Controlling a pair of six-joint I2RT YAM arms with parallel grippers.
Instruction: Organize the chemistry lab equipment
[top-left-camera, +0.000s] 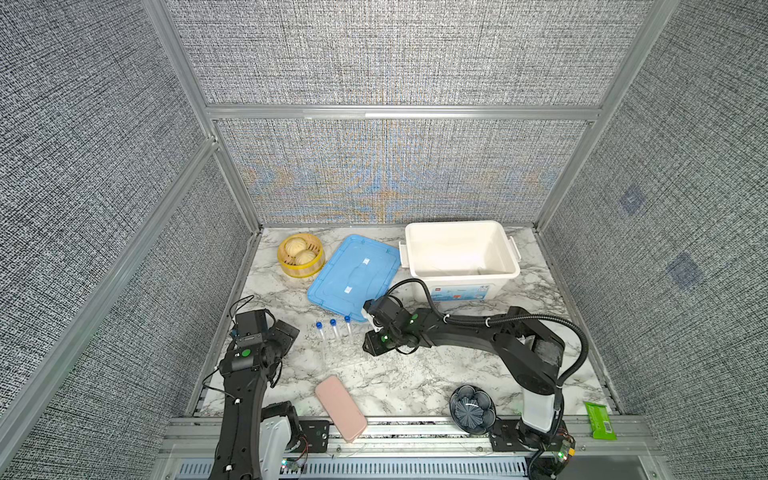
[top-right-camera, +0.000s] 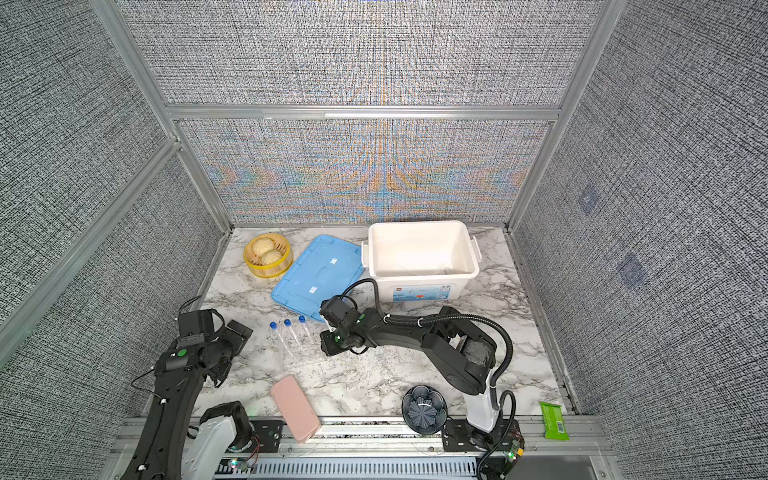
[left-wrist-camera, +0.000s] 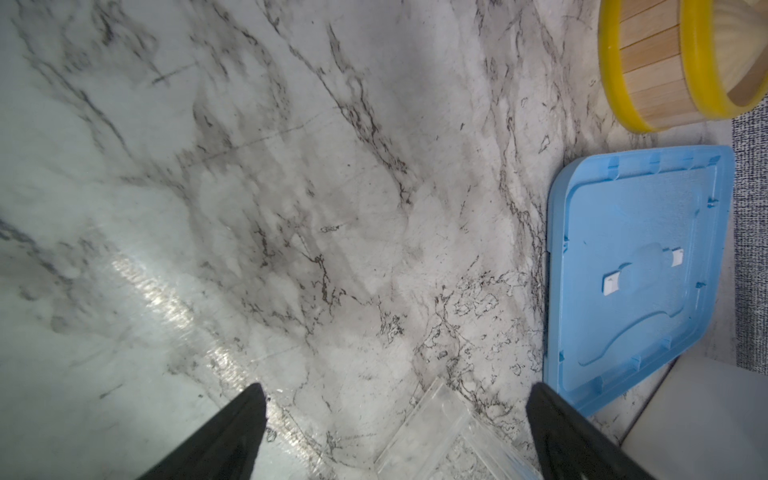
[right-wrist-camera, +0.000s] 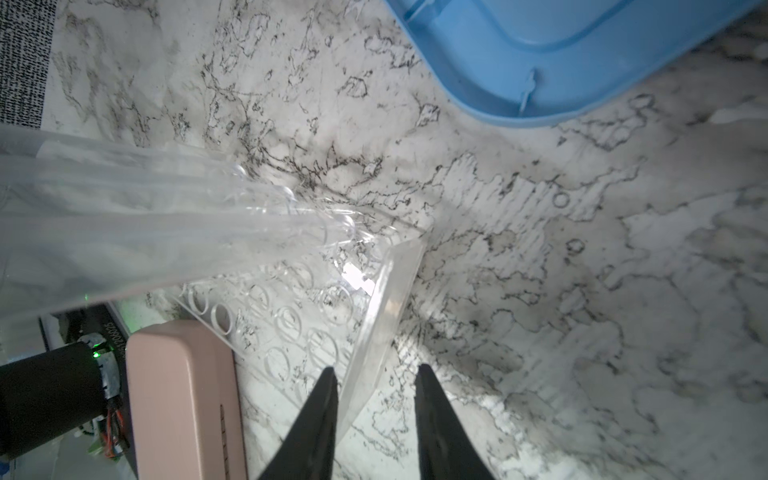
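So: three tubes (top-left-camera: 335, 332), one rack (right-wrist-camera: 386, 307), marble desk (top-left-camera: 436, 374), grey walls (top-left-camera: 395, 54); left pincer (left-wrist-camera: 397, 388) wide open, right pincer (right-wrist-camera: 377, 369) astride rack edge, unclamped.

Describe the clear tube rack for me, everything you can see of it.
The clear rack looks like see-through plastic: a flat plate with rows of round holes and a plain end wall. It sits on the marble table, and three blue-capped tubes stand in it. The right gripper straddles the end wall with its jaws mostly closed and a gap left on one side. Whether a finger touches the wall is unclear.
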